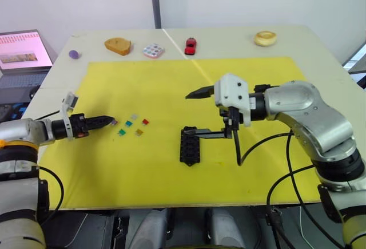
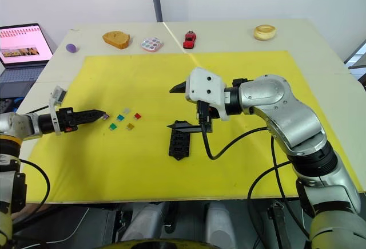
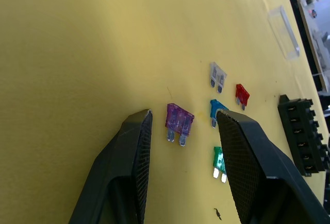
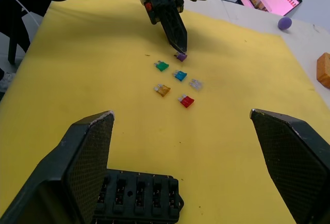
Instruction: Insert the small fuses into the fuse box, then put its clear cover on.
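Several small fuses lie loose on the yellow mat (image 1: 171, 83): purple (image 3: 179, 121), grey (image 3: 217, 74), red (image 3: 242, 94), teal (image 3: 215, 108), green (image 3: 219, 159) and amber (image 4: 162, 90). My left gripper (image 3: 184, 112) is open and low over the mat, one finger on each side of the purple fuse. The black fuse box (image 1: 189, 145) lies flat near the mat's middle, its slots empty. My right gripper (image 1: 186, 113) hangs wide open well above the fuse box's far end. The clear cover (image 3: 284, 32) lies on the mat beyond the fuses.
Along the table's far edge sit a purple ball (image 1: 74, 54), a bread slice (image 1: 118, 46), a pastel tile (image 1: 153, 50), a red toy car (image 1: 190, 46) and a pale ring (image 1: 265, 38). A laptop (image 1: 20, 51) stands off the far left.
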`<state>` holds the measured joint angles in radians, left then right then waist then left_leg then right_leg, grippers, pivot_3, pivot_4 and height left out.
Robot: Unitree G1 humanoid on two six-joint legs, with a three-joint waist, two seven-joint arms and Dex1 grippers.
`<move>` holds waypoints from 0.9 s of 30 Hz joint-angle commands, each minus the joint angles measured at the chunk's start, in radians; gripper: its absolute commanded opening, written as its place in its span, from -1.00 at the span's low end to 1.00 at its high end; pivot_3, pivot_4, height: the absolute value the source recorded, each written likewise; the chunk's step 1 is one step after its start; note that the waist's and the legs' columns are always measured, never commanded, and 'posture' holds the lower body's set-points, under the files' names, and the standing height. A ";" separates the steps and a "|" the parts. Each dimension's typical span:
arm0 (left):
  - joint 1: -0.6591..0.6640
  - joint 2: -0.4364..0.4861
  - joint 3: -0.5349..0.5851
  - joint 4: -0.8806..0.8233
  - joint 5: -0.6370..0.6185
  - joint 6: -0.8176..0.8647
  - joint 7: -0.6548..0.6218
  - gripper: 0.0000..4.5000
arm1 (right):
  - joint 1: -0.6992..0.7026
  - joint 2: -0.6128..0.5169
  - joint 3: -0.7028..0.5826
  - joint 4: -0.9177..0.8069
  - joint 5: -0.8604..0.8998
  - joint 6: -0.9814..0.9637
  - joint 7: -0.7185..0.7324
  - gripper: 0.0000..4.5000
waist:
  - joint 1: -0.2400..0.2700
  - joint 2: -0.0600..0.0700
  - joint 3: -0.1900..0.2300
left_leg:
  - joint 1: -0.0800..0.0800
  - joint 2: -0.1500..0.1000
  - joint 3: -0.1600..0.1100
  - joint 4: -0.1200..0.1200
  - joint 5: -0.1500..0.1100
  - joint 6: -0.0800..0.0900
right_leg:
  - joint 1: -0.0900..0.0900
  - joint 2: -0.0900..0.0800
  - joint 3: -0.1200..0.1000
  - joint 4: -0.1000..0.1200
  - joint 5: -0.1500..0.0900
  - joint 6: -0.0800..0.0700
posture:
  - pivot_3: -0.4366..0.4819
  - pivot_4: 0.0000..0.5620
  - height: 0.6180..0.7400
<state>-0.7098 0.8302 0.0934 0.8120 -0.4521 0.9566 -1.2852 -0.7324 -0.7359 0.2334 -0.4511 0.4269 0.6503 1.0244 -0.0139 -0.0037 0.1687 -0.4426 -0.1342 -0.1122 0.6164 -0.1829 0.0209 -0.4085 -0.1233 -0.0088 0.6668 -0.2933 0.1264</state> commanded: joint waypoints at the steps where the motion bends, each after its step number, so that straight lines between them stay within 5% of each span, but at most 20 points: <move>1: 0.023 -0.018 -0.023 -0.025 0.006 0.040 -0.015 -0.08 | -0.011 0.003 -0.024 -0.030 0.000 -0.005 -0.010 1.00 | 0.000 0.000 0.000 | 0.000 0.000 0.000 0.000 0.000 0.000 | 0.000 0.000 0.000 0.000 0.000 0.000 | -0.05 -0.47 1.00; 9: 0.024 -0.040 -0.003 -0.011 0.020 0.032 0.019 -0.08 | -0.014 0.006 -0.022 -0.016 -0.011 -0.005 -0.017 1.00 | 0.003 0.000 0.000 | 0.000 0.000 0.000 0.000 0.000 0.000 | 0.000 0.000 0.000 0.000 0.000 0.000 | -0.05 -0.47 1.00; 15: 0.022 -0.049 0.038 0.009 0.011 0.042 0.061 -0.97 | -0.011 0.002 -0.027 -0.024 0.001 0.011 -0.012 1.00 | 0.003 0.000 0.000 | 0.000 0.000 0.000 0.000 0.000 0.000 | 0.001 0.000 0.000 0.000 0.000 0.000 | -0.05 -0.47 1.00; 27: 0.069 -0.045 0.079 -0.062 -0.012 0.081 0.092 -0.97 | -0.004 0.000 -0.018 -0.027 -0.012 0.003 -0.007 1.00 | -0.001 0.000 0.000 | 0.000 0.000 0.000 0.000 0.000 0.000 | 0.000 0.000 0.001 0.000 0.000 0.000 | -0.05 -0.47 1.00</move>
<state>-0.6653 0.7860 0.1700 0.7587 -0.4593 1.0146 -1.2037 -0.7319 -0.7349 0.2334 -0.4480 0.4153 0.6696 1.0164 -0.0150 -0.0038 0.1682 -0.4423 -0.1344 -0.1125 0.6167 -0.1828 0.0209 -0.4081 -0.1232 -0.0082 0.6669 -0.2932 0.1265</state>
